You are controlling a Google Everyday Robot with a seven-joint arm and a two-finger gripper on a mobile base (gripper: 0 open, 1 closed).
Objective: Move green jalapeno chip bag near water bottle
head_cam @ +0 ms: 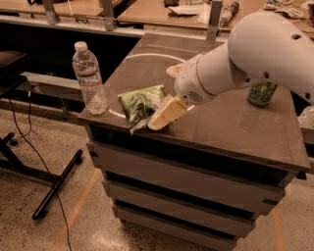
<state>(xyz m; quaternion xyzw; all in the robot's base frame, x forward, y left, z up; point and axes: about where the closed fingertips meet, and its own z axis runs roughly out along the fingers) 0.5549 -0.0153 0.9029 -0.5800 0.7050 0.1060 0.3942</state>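
The green jalapeno chip bag lies on the front left part of the dark cabinet top, its lower corner reaching the front edge. The water bottle stands upright at the cabinet's left front corner, a short gap left of the bag. My gripper comes in from the right on a bulky white arm and sits at the bag's right edge, touching it low over the surface. The arm hides part of the cabinet top behind it.
A green soda can stands at the right, partly behind my arm. Wooden tables with clutter lie behind the cabinet. A black stand leg and cables lie on the floor to the left.
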